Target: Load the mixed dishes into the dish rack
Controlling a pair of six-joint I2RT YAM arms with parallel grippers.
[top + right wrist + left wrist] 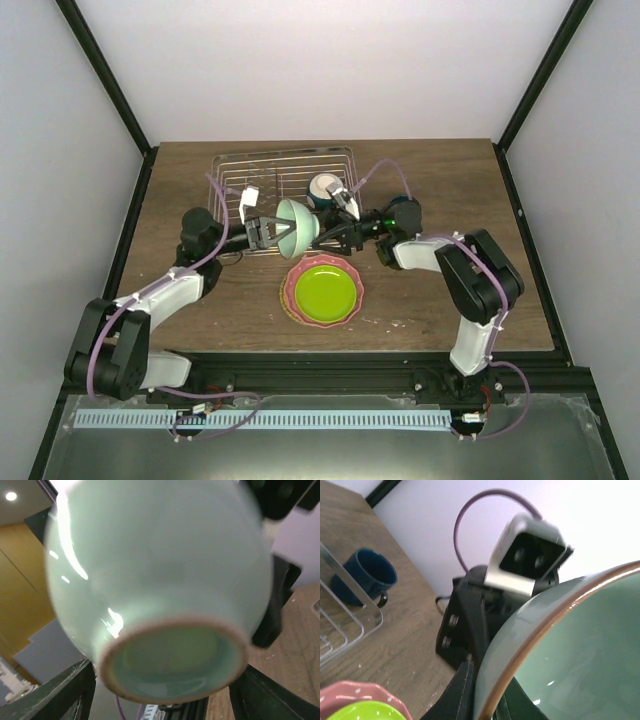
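Pinching with the left fingers (457,692) the brown-edged rim of a round pale mint ceramic bowl (297,226) (580,650) (160,565), rim clamped between them. Holding it on edge in the air above the brown wooden tabletop (440,290), mouth toward the left arm, foot toward the right arm. Spreading the right fingers (60,692) wide to either side of that foot; cannot tell whether touching it.

Just in front of the bowl, flat on the tabletop: a round lime-green plate (322,290) (367,712) stacked on a larger pink scalloped plate (290,292) (345,691).

Just behind the bowl, toward the far edge: a rectangular silver wire dish rack (280,162) (350,622).

At the rack's right side: a dark blue mug (322,190) (365,575), upright. Seen from the left wrist standing on the wood past the wires; hard to tell from above whether inside or outside.
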